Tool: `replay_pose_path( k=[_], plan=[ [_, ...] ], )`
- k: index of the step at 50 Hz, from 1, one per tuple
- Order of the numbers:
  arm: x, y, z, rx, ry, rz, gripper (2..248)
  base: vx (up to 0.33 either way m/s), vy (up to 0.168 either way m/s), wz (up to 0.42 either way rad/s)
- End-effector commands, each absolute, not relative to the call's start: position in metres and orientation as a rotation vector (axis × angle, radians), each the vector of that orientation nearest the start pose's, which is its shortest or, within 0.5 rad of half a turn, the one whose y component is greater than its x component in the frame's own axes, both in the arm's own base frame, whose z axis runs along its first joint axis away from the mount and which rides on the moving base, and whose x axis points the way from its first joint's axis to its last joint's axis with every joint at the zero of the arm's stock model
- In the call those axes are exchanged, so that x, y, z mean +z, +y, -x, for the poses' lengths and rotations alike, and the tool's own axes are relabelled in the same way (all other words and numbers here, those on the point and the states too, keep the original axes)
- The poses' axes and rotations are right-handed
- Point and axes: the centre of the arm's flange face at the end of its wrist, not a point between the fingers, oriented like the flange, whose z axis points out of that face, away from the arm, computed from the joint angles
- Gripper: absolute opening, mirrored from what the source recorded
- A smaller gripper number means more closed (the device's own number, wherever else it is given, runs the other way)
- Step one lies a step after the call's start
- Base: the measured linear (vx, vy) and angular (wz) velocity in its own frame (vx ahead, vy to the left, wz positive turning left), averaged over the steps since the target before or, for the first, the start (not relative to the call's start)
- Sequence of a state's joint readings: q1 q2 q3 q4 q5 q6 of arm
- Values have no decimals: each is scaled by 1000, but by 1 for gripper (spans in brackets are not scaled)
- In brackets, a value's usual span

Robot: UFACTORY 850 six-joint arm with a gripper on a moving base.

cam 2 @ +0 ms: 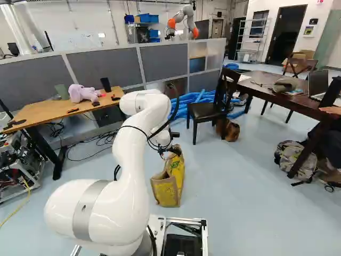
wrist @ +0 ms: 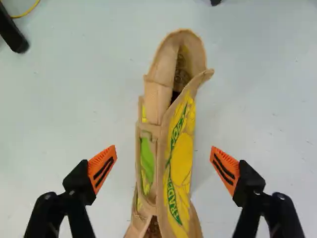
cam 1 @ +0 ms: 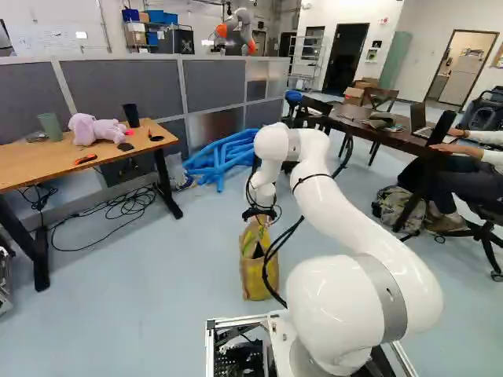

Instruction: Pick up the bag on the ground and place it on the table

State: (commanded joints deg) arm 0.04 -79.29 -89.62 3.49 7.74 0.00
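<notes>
In the left base view my gripper (cam 1: 261,212) hangs over the top of the yellow and tan bag (cam 1: 255,271), which stands upright on the floor; the right base view shows the bag (cam 2: 169,181) there too, under the gripper (cam 2: 169,151). From the wrist, the gripper (wrist: 164,166) stands wide open, one orange-padded finger on each side of the bag (wrist: 181,158), with a gap to it on both sides. Two tables are in view: a wooden one (cam 1: 102,157) at the left, holding a pink plush toy (cam 1: 94,129), and a dark one (cam 2: 261,90) at the right.
A dark chair (cam 2: 205,112) stands between the bag and the dark table. Blue tubes (cam 1: 224,157) lie by the grey partition. A backpack (cam 2: 295,157) rests beside the dark table, where a person sits. Cables (cam 1: 118,208) trail under the wooden table. Another robot (cam 2: 184,21) stands behind the partition.
</notes>
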Motion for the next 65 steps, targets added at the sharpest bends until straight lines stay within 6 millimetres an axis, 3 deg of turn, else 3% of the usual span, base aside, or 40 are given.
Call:
replay_pose_path(
  k=[40,65],
  plan=[
    [-107,7,-646,-325,79,3116,247,0,0,0],
    [-145,9,-652,-337,73,3113,247,0,0,0]
  ],
)
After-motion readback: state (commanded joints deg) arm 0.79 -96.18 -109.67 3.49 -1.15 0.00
